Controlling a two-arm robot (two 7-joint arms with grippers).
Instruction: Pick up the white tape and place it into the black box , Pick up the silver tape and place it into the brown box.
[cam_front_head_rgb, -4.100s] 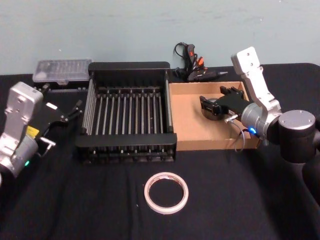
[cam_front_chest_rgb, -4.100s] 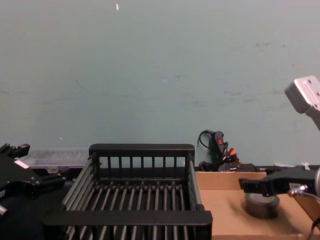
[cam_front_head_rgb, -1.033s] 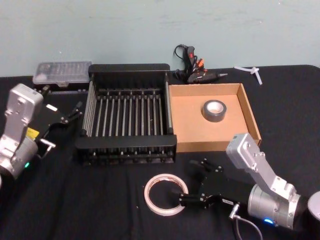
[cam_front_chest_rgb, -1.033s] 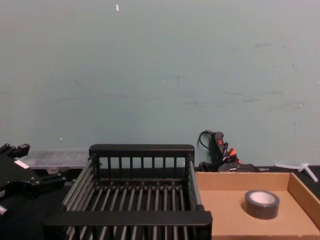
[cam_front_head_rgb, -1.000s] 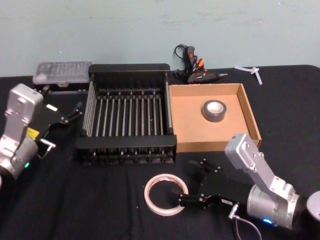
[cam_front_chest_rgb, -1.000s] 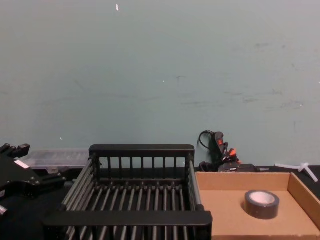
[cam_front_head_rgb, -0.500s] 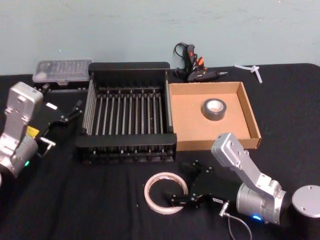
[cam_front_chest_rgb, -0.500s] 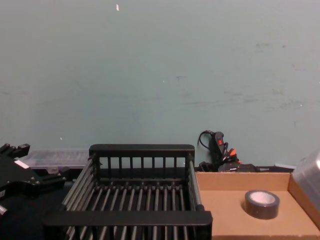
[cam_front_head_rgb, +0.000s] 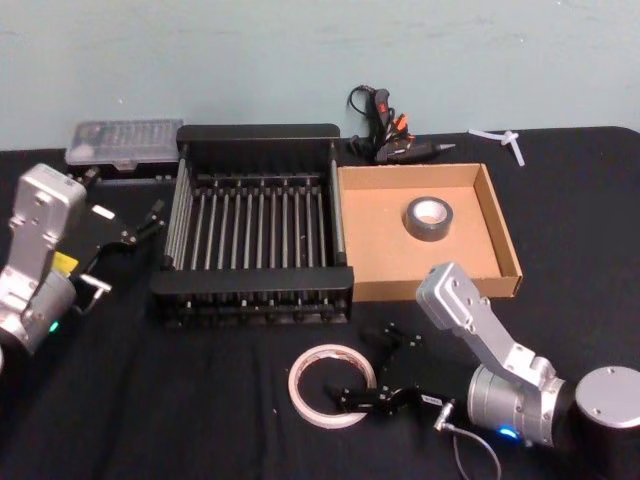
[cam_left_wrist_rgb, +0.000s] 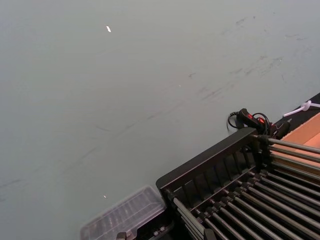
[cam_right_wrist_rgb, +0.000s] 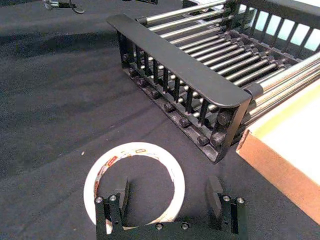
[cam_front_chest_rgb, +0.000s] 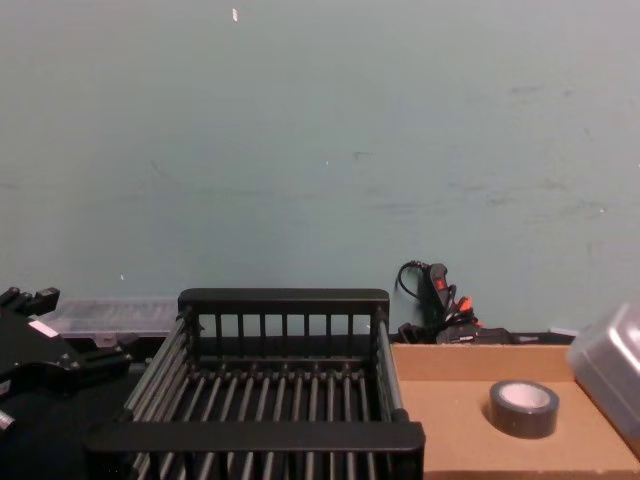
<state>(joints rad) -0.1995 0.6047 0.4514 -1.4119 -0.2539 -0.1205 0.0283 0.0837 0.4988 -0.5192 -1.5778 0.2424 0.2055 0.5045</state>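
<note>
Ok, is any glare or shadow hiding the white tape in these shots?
Right wrist view: no glare on the white tape, evenly lit by the open right end effector; bright highlights sit on the black box metal rods. Head view: the tape stands out pale against the dark cloth.

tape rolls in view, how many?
2. The white tape lies on the table in front of the black box; the silver tape sits inside the brown box.

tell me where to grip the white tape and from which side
Pinch the ring wall of the white tape on the edge nearest the right gripper, coming from above. It lies flat on the black cloth, so one finger can drop into its open centre and one outside.
</note>
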